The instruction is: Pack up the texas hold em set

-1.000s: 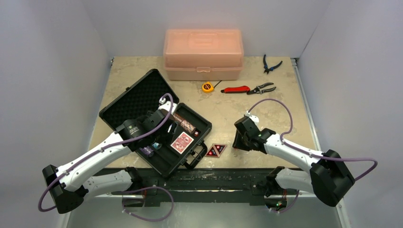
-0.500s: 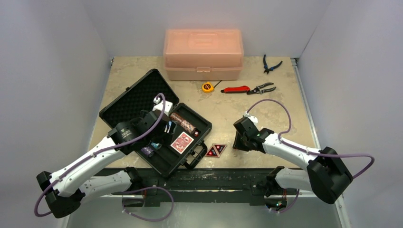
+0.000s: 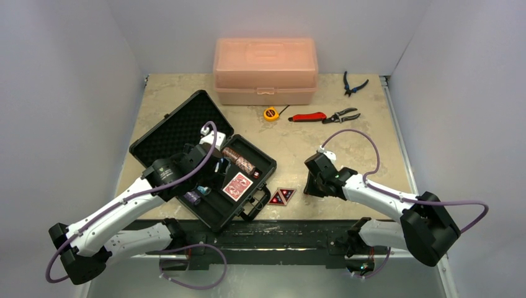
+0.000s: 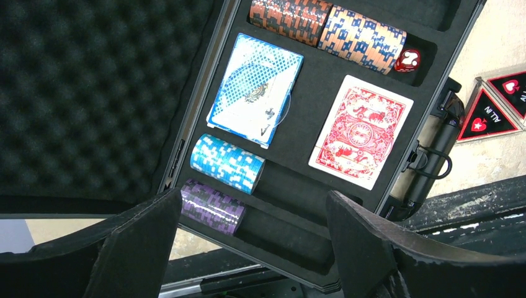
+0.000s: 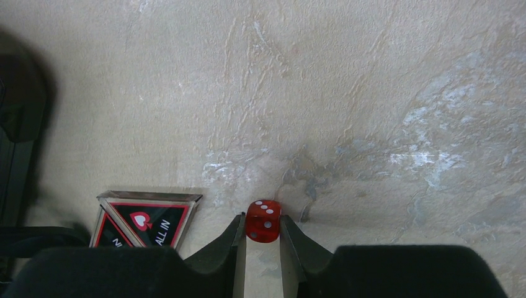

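The black hard case lies open at the table's left, foam lid back. Its tray holds a blue deck, a red deck, brown and orange chip stacks, a blue stack, a purple stack and a red die. My left gripper hovers open and empty over the tray's near edge. My right gripper is shut on a second red die just above the table, right of the black-red triangles, which also show in the top view.
A translucent orange plastic box stands at the back. A yellow tape measure, red-handled cutters and blue pliers lie behind the right arm. The case handle points toward the triangles.
My left arm has barely moved over the case tray. My right gripper has lowered slightly near the triangles.
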